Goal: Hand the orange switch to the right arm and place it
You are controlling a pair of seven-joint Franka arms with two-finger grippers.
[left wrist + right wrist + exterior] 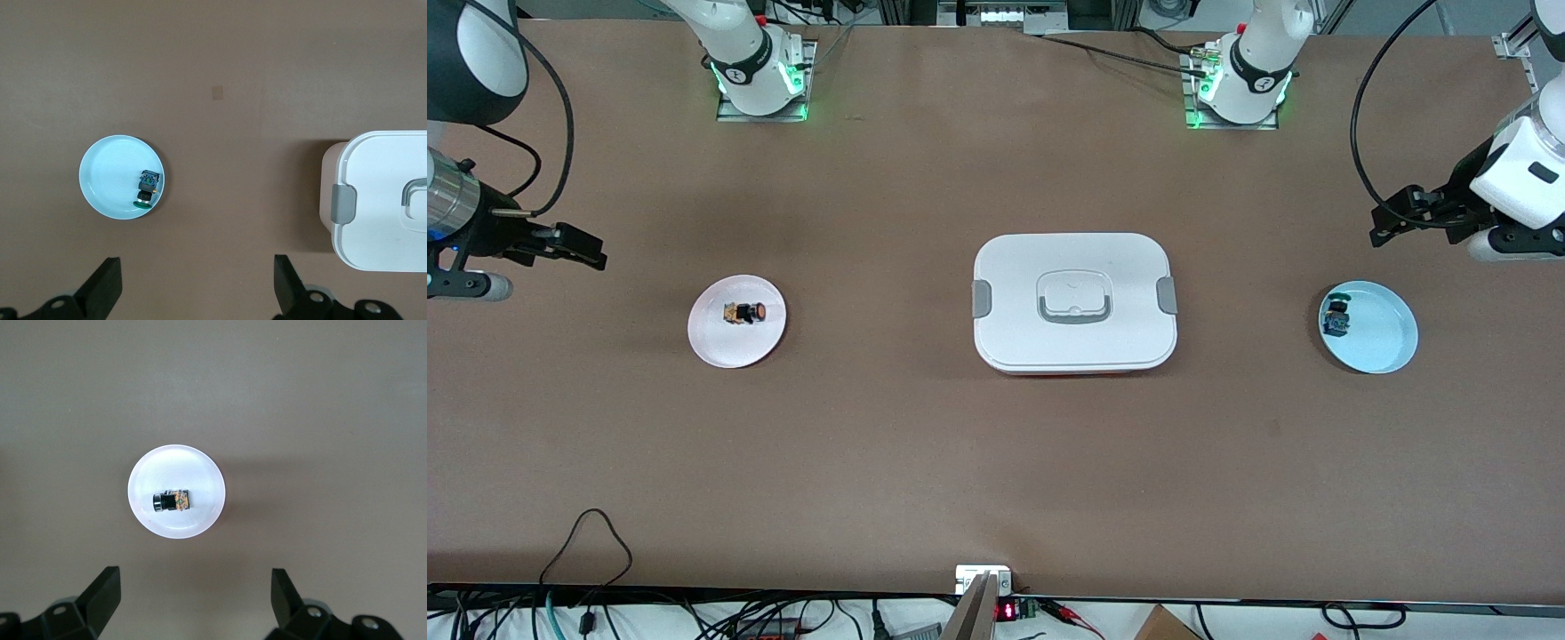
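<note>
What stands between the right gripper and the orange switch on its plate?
Nothing visible. The orange switch lies uncovered on the white plate, and the open right gripper hangs over bare table beside that plate.

The brown surface (925, 444) carries three things in a row. At its middle lies a white lidded box (1074, 302) with grey clips on its two short ends and a recessed handle on top. Toward the right arm's end, well apart from the box, lies a small white plate (720, 347). Toward the left arm's end lies a light blue plate (1383, 333). The two arm bases (763, 84) are bolted along the surface's edge farthest from the front camera.
</note>
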